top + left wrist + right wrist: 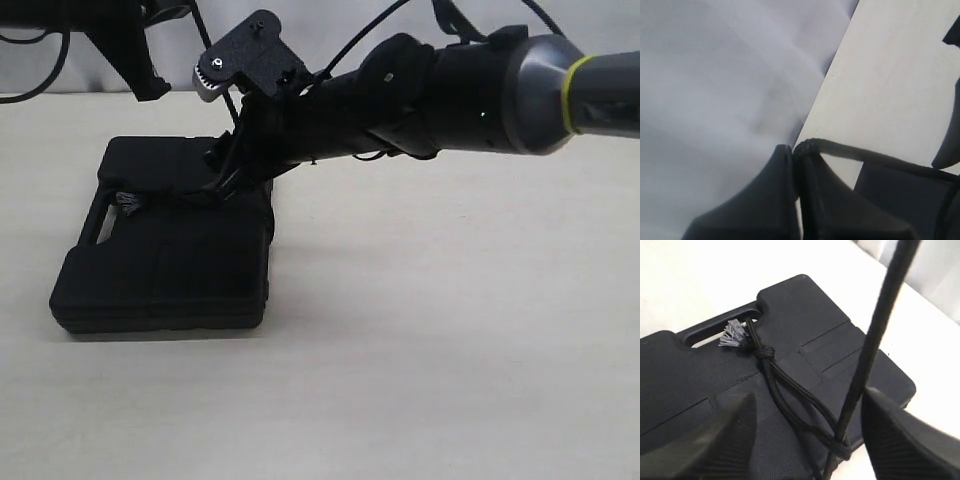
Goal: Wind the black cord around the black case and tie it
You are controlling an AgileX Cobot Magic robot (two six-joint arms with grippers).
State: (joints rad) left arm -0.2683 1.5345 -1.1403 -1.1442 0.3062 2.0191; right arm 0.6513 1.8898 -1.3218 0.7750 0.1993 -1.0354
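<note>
- In the exterior view, the case (160, 270) is lying flat on the table (450, 330) at the left. The frayed end of the cord (128, 202) is resting by its handle slot.
- I am reaching my right gripper (225, 175) across over the right side of the case. My left gripper (150, 85) is hanging high at the back left, clear of the case.
- In the left wrist view, my left gripper (796, 149) is pressing its fingers together on the cord (875, 159). The cord is running out from the tips in a tight line.
- In the right wrist view, my right gripper (810, 440) is standing wide open just above the case (805, 310), gripping nothing.
- The cord (790, 390) is lying across the lid, knotted near its tuft. One tight strand is rising between my fingers (735, 435), apart from both.
</note>
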